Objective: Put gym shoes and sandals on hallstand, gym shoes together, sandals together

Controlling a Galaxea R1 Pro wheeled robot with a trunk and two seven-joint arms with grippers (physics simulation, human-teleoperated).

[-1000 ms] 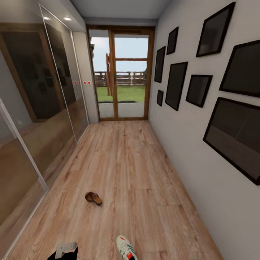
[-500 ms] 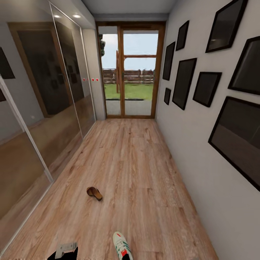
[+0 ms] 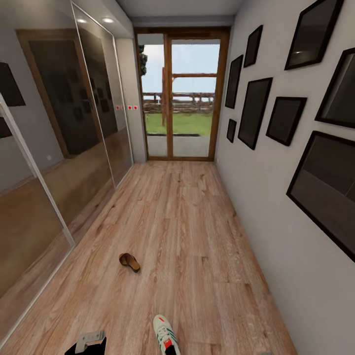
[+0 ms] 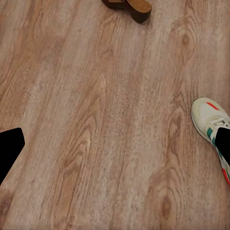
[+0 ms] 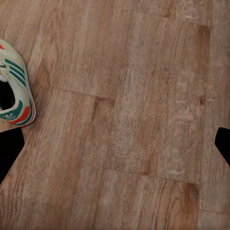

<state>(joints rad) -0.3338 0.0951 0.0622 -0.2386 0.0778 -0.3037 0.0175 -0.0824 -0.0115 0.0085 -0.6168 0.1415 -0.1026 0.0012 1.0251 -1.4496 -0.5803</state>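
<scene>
Both jaws stand open and empty; we see a shoe (image 3: 165, 335) and, beyond it, a sandal (image 3: 129, 262) not yet lifted from the floor (image 3: 187, 231).

No legible text is showing anywhere; the gym shoe (image 5: 14, 91) is carrying a small heel emblem, too blurred to read.

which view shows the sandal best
The head view: the whole sandal lies on the corridor floor, ahead of the gym shoe. The left wrist view catches just part of it, cut off by the picture's edge.
</scene>
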